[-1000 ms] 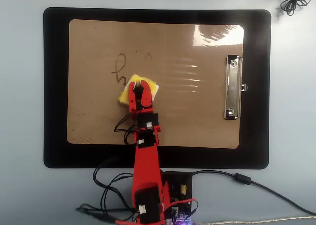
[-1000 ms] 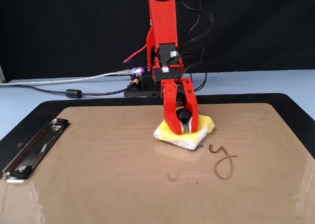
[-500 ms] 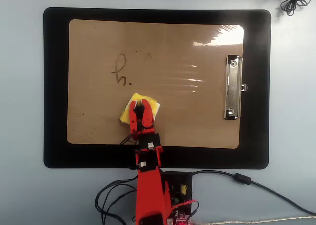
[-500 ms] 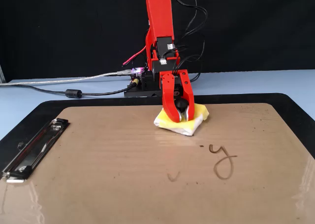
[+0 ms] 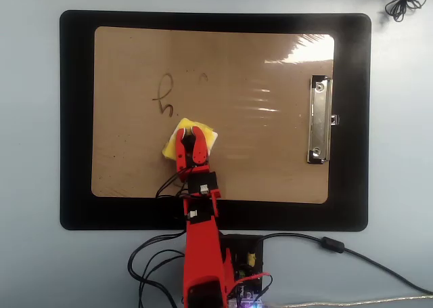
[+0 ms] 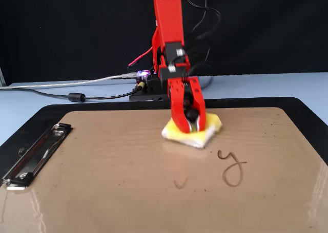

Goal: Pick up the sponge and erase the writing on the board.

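The tan board [image 5: 270,152] [image 6: 102,182] lies on a black mat. My red gripper [image 5: 189,133] [image 6: 190,126] is shut on the yellow sponge [image 5: 170,144] [image 6: 210,128], which presses flat on the board near its middle. The remaining writing [image 5: 163,97] [image 6: 233,169] is a dark looped scrawl; it sits just beyond the sponge, up and left of it in the overhead view, near and right of it in the fixed view. Faint small marks [image 6: 180,183] lie beside the scrawl.
The silver clip [image 5: 319,120] [image 6: 33,153] is on the board's right side in the overhead view. The black mat [image 5: 74,118] rims the board. The arm's base with cables [image 5: 243,257] stands below the mat's edge. A coiled cable [image 5: 404,2] lies at the top right.
The sponge was pulled back toward the base away from the writing, then pushed forward again, and now rests close to the scrawl. The gripper stayed shut on it.
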